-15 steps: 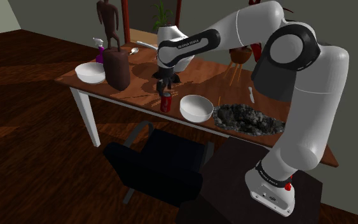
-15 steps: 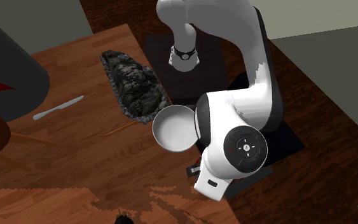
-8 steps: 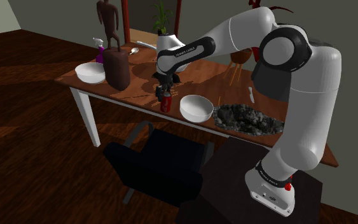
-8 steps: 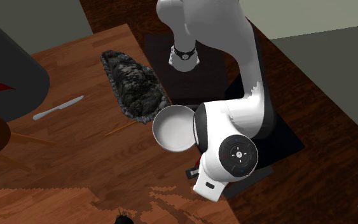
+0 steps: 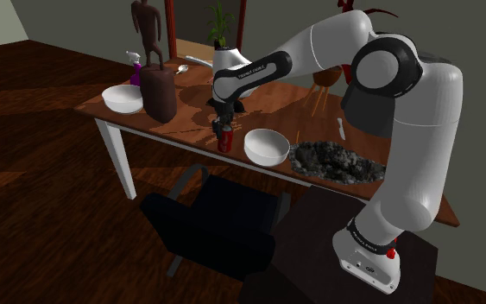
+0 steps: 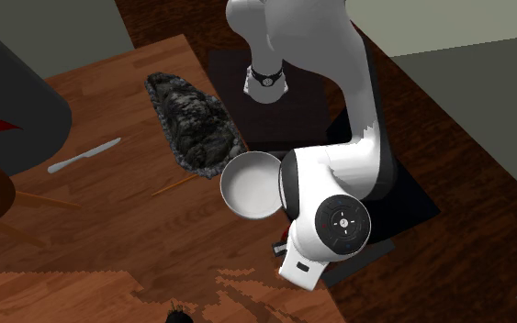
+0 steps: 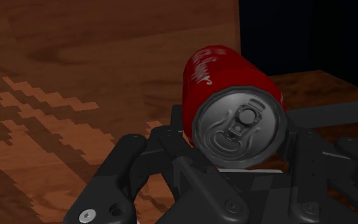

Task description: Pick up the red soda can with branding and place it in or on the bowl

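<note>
Grip looks made: gripper [image 5: 224, 123] comes straight down over the red soda can [image 7: 225, 70], and its black fingers [image 7: 166, 137] press on opposite sides just under the lid. Reads as pinched, not merely straddled.

Can stands on the wooden table [image 5: 189, 121] near its front edge. In the shoulder view it is at 9 o'clock of the white bowl [image 5: 265, 155], just beside it and not touching.

For the lift:
- Go straight up until the base clears the bowl rim.
- Move toward 3 o'clock, then lower over the bowl's centre and release low.
- Move slowly, because the hold is high on the can and the body could swing.

Can is upright with its long axis vertical, in line with the gripper. The lid and pull tab point up at the wrist camera, and white script runs along the side wall.

Further out, a dark grey rough clump [image 5: 340, 161] lies at 3 o'clock of the bowl. A second white bowl [image 5: 122, 98] sits at the table's far 9 o'clock end, well clear of the path.
</note>
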Motion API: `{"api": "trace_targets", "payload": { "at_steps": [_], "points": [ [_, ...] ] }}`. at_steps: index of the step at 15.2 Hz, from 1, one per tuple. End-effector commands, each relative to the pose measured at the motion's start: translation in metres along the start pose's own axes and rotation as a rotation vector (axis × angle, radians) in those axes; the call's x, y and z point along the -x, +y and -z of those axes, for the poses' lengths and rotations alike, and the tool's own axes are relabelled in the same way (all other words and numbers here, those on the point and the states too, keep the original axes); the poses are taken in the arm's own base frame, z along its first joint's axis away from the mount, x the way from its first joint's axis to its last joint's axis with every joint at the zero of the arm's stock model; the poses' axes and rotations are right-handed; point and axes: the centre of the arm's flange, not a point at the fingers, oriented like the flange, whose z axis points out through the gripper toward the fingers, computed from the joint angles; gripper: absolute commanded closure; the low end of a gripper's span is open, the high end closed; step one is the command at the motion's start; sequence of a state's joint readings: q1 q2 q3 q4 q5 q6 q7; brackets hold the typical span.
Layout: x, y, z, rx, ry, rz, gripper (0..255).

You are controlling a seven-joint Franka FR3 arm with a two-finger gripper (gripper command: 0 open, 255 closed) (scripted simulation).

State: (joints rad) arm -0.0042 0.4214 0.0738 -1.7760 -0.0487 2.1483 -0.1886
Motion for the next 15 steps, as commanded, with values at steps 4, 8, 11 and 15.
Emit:
{"api": "trace_targets", "payload": {
  "at_steps": [4, 8, 11, 15],
  "points": [
    [0.0, 0.0, 0.0, 0.0, -0.001, 0.0, 255],
    [0.0, 0.0, 0.0, 0.0, -0.001, 0.0, 255],
    [0.001, 0.0, 0.01, 0.0, -0.001, 0.0, 255],
    [0.002, 0.0, 0.031, 0.0, -0.001, 0.0, 255]
  ]
}}
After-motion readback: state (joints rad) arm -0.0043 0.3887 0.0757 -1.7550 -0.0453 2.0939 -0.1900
